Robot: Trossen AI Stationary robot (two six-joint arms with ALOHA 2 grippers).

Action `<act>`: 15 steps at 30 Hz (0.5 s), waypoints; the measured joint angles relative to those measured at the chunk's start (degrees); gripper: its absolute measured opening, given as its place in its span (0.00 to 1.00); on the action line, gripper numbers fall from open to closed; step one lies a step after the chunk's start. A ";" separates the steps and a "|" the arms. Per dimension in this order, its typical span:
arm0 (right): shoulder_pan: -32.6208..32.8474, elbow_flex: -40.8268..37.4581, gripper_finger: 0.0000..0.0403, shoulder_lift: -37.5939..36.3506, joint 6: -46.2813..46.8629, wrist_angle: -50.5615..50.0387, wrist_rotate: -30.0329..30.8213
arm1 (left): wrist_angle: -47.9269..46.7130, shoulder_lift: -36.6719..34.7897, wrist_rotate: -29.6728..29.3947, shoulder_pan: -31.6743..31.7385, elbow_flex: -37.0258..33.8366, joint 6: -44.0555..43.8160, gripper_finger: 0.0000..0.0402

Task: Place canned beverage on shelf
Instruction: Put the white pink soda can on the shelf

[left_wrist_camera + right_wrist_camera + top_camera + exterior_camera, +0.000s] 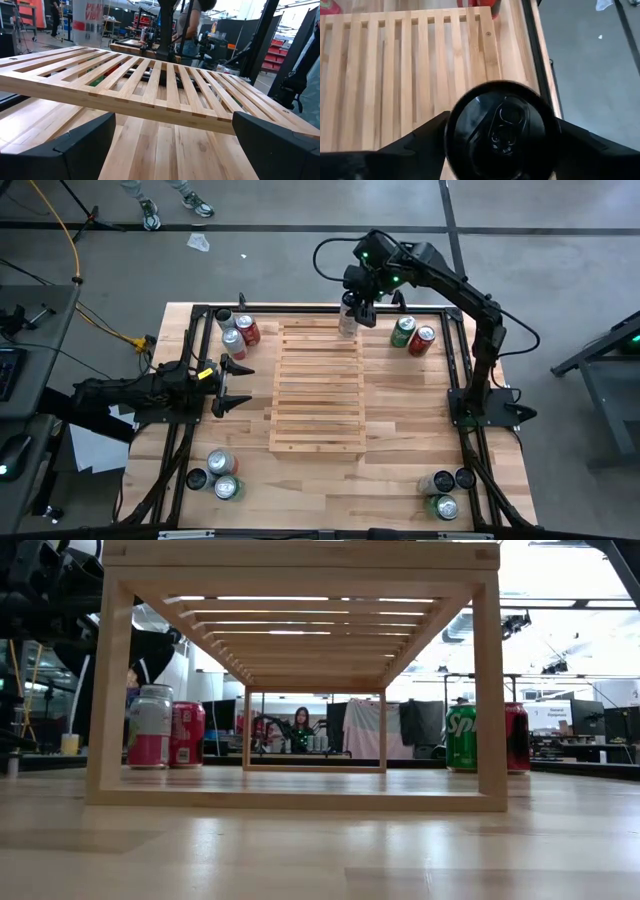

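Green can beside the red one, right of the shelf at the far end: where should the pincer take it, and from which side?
Take the green can by its round side wall, coming straight down from above. It stands upright, but the red can crowds its right side, so set the fingers across the free sides. The right pincer is nearest but sits around a can at the shelf.

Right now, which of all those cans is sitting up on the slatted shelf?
Only the can with the black top, at the shelf's far edge between the right gripper's jaws. The other cans stand on the tabletop near its corners.
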 joint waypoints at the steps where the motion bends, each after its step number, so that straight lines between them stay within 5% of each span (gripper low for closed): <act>1: 0.01 0.00 0.71 -0.01 0.00 0.11 0.09 | 0.01 0.00 0.00 0.01 0.01 -0.02 0.98; 15: 0.03 0.00 0.68 -0.02 0.02 -0.02 0.74 | 0.01 0.00 0.00 0.00 0.00 0.00 0.98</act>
